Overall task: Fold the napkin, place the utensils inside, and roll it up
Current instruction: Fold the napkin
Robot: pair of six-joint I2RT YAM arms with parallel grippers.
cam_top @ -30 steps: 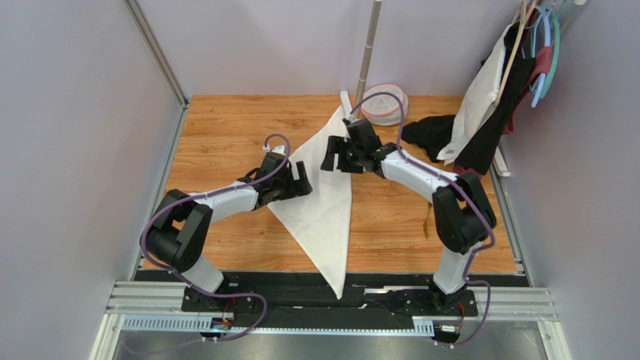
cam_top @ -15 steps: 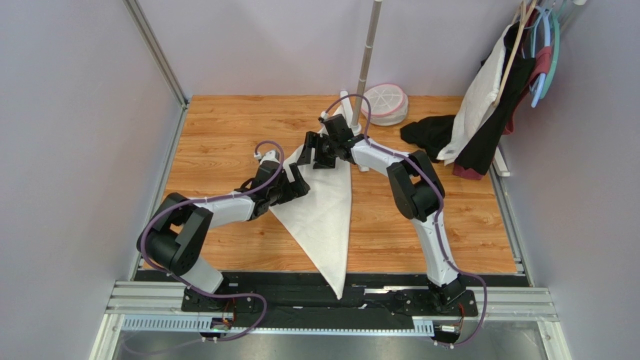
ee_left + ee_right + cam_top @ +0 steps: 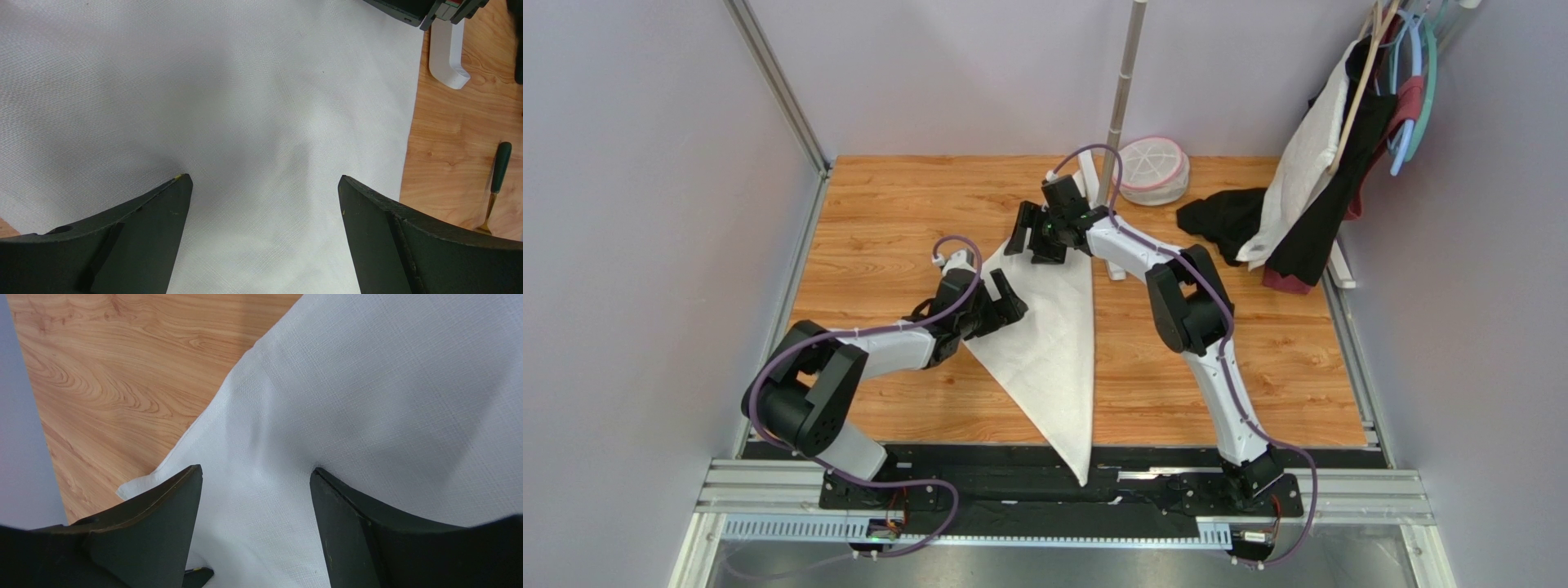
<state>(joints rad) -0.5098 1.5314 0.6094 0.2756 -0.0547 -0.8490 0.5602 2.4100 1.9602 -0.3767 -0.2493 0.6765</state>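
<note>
Fingers apart, the left gripper (image 3: 1001,298) hovers just above the napkin's left edge, left of centre in the top view. It has slid slightly left and down since a second ago. The right gripper (image 3: 1031,238) has swung from the napkin's right side to its upper corner, its fingers likewise spread over the cloth. The napkin (image 3: 1057,361) lies at centre frame on the wooden table (image 3: 879,208) as a long folded triangle pointing toward the bottom edge. The fork (image 3: 499,171) rests on bare wood at the far right of the left wrist view, apart from the cloth.
</note>
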